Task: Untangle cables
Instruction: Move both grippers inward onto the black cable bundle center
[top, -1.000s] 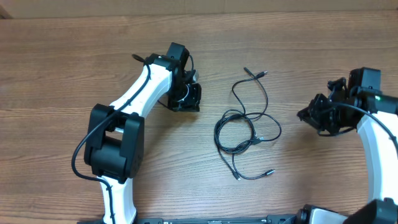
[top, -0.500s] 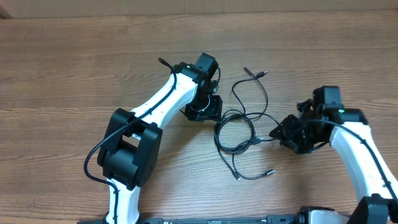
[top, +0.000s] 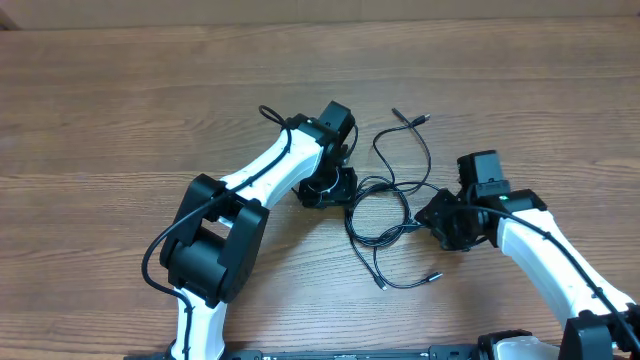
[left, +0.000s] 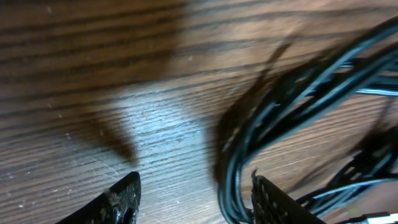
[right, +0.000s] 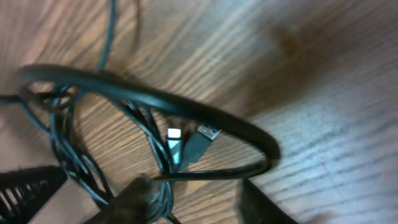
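Several cables (top: 352, 215) lie between left gripper (left: 196, 202) and right gripper (right: 199, 196).

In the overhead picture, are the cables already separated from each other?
No, the cables lie looped across one another in one heap on the wooden table.

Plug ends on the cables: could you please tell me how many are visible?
6: far-left plug, far-right plug, near-left plug, near-right plug, and, by the right gripper, a silvery plug and a pale-tipped plug. Others may be hidden in the tangle.
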